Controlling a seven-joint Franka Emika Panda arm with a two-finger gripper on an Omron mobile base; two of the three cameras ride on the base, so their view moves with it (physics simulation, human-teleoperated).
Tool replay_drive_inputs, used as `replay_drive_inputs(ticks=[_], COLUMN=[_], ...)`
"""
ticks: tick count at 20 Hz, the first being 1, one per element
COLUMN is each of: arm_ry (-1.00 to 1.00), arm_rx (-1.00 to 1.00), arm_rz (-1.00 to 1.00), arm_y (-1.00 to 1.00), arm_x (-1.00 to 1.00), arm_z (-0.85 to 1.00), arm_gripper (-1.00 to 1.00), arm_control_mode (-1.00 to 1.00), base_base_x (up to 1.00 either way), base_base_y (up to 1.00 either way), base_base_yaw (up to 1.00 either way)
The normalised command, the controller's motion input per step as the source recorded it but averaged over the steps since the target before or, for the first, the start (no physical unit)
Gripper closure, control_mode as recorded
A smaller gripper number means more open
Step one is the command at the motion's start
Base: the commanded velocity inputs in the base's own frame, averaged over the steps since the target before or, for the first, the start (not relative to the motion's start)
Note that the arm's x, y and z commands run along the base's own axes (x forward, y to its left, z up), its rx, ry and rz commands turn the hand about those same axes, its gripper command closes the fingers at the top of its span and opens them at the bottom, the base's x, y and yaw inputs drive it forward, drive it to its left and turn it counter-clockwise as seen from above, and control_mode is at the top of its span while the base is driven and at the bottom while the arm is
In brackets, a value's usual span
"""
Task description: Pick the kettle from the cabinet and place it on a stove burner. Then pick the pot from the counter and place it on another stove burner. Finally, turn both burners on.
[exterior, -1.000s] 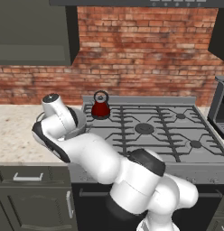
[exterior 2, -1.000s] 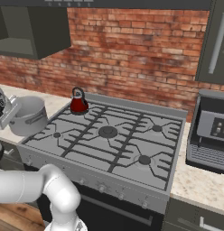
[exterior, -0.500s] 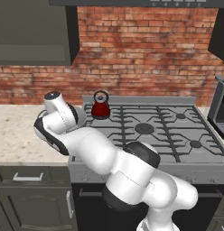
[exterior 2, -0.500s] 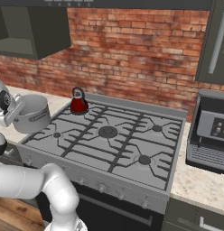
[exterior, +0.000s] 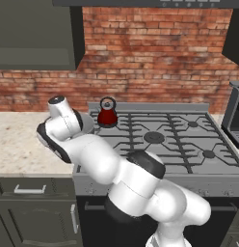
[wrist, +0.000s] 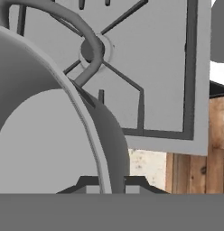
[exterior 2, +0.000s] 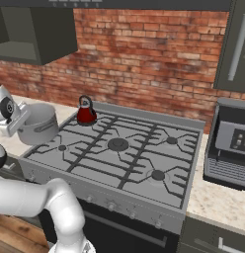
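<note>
The grey pot (exterior 2: 39,129) hangs at the left edge of the stove (exterior 2: 119,165), and my gripper (wrist: 109,185) is shut on its rim. In the hand view the pot's wall (wrist: 109,135) runs between my fingertips, and its loop handle (wrist: 77,27) lies over the front-left burner (wrist: 91,50). From the left base view my arm covers most of the pot (exterior: 86,123). The small red kettle (exterior 2: 86,111) (exterior: 107,114) stands upright on the back-left burner. The dark wall cabinet (exterior: 34,34) (exterior 2: 40,29) hangs above the counter (exterior: 18,140) to the left.
A dark coffee machine (exterior 2: 232,148) stands on the counter right of the stove. The other burners (exterior 2: 118,144) under the black grates are bare. Knobs (exterior 2: 112,207) line the stove front. A brick wall (exterior: 155,58) backs the stove, and wooden floor (wrist: 195,158) lies below.
My arm has carried the pot a little to the right, toward the stove's left edge. The gripper has stayed shut on the rim, and the kettle has not moved.
</note>
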Motion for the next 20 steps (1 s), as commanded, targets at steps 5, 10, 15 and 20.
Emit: replay_drive_inputs(ticks=[5, 10, 15, 20], arm_ry=[0.0, 0.0, 0.0, 0.0], arm_rx=[0.0, -0.01, 0.0, 0.0], arm_rz=[-0.08, -0.09, -0.09, -0.09], arm_y=[-0.26, -0.27, -0.22, -0.22], arm_x=[0.07, 0.07, 0.05, 0.01], arm_z=[-0.09, -0.12, -0.07, -0.02], arm_gripper=[1.0, 1.0, 1.0, 1.0], arm_control_mode=[-1.0, -1.0, -1.0, -1.0], base_base_x=[0.0, 0.0, 0.0, 0.0], base_base_y=[0.0, 0.0, 0.0, 0.0], base_base_yaw=[0.0, 0.0, 0.0, 0.0])
